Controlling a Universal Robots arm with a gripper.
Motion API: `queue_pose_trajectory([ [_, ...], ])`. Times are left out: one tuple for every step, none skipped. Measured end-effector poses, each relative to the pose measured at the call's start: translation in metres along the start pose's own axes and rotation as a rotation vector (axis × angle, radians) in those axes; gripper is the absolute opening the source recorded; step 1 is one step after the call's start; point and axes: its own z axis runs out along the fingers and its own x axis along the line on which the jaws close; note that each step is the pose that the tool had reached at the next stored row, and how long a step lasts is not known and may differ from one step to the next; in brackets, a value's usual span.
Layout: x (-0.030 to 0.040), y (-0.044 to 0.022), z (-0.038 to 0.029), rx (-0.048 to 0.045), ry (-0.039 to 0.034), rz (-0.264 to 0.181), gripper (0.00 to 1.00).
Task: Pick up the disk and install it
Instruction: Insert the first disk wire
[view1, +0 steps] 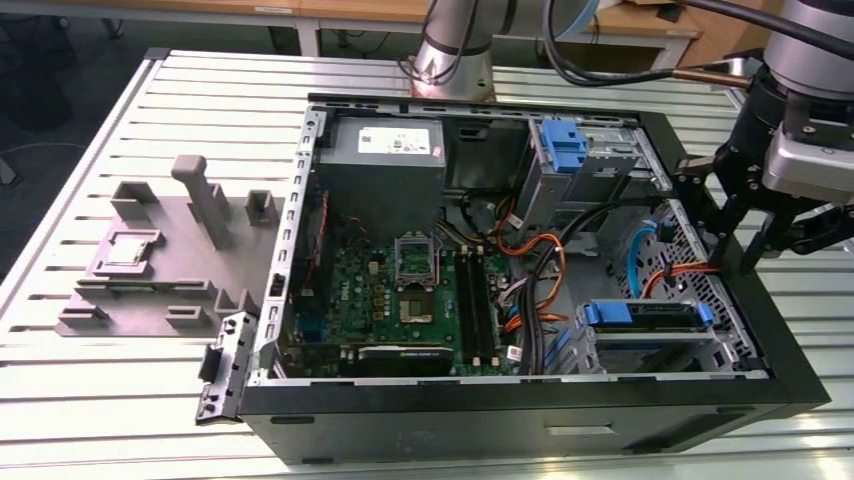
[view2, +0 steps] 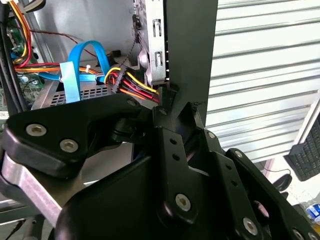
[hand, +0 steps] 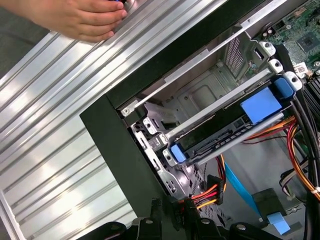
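Exterior view: my gripper (view1: 738, 250) hangs by the side wall of the computer case (view1: 774, 340); clenched or released, I cannot tell. Second wrist view: power cables (view2: 131, 84) just beside me, a snag risk if I swing. First wrist view: the disk (hand: 220, 137) sits in the drive cage (hand: 200, 95).

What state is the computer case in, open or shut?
Open: the computer case has no cover on its upward side, and the motherboard lies exposed inside.

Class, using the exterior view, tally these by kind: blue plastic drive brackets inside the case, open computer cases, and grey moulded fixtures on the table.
Blue plastic drive brackets: 2
Open computer cases: 1
Grey moulded fixtures: 1
Total: 4
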Motion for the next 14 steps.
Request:
queue_pose_trajectory([
  [-0.0004,0.0002,0.0003,0.0017,0.0025,0.000,0.31],
  [-0.0009,0.0005,0.0005,0.0036,0.0054,0.000,0.31],
  [-0.0014,0.0008,0.0007,0.0053,0.0078,0.000,0.31],
  [-0.0018,0.0011,0.0008,0.0066,0.0101,0.000,0.31],
  [-0.0021,0.0013,0.0010,0.0078,0.0121,0.000,0.31],
  [-0.0024,0.0014,0.0012,0.0089,0.0138,0.000,0.31],
  [-0.0026,0.0015,0.0014,0.0100,0.0154,0.000,0.31],
  [-0.0027,0.0016,0.0015,0.0111,0.0173,-0.001,0.31],
  [-0.0027,0.0016,0.0015,0.0123,0.0190,-0.001,0.30],
  [-0.0027,0.0016,0.0015,0.0126,0.0194,-0.001,0.30],
  [-0.0027,0.0016,0.0015,0.0124,0.0198,-0.001,0.24],
  [-0.0027,0.0016,0.0015,0.0123,0.0199,-0.001,0.17],
  [-0.0028,0.0016,0.0016,0.0123,0.0199,-0.001,0.17],
  [-0.0028,0.0016,0.0016,0.0114,0.0205,-0.001,0.17],
])
